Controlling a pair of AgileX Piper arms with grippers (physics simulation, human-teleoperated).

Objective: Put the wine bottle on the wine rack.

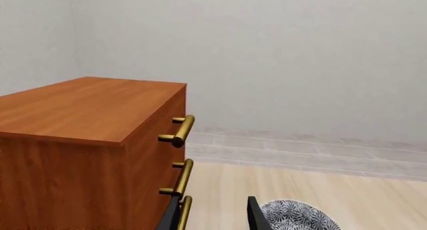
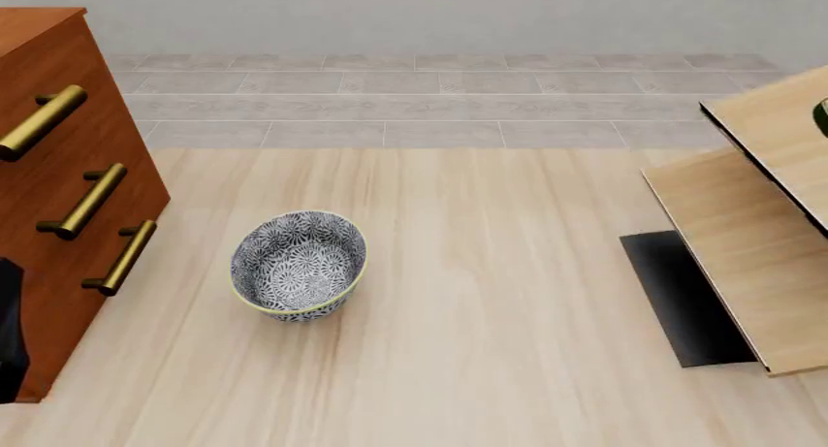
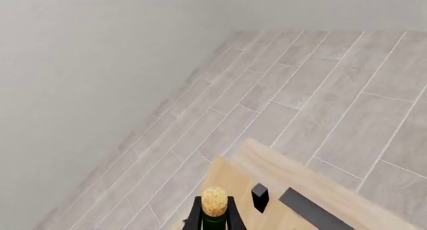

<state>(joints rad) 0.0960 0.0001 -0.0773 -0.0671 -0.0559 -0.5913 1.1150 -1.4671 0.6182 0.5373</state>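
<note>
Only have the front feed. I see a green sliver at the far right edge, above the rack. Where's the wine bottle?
Observer: In the right wrist view, the wine bottle has its neck between the fingers of the right end effector, which look closed on it.
Operator: Is it over the rack?
Observer: It looks so. In that view a light plank of the wine rack lies just past the cork.
Operator: Left arm?
Observer: In the left wrist view, the left end effector is open with nothing between its fingers, close to the brass handles of the drawer cabinet.
</note>
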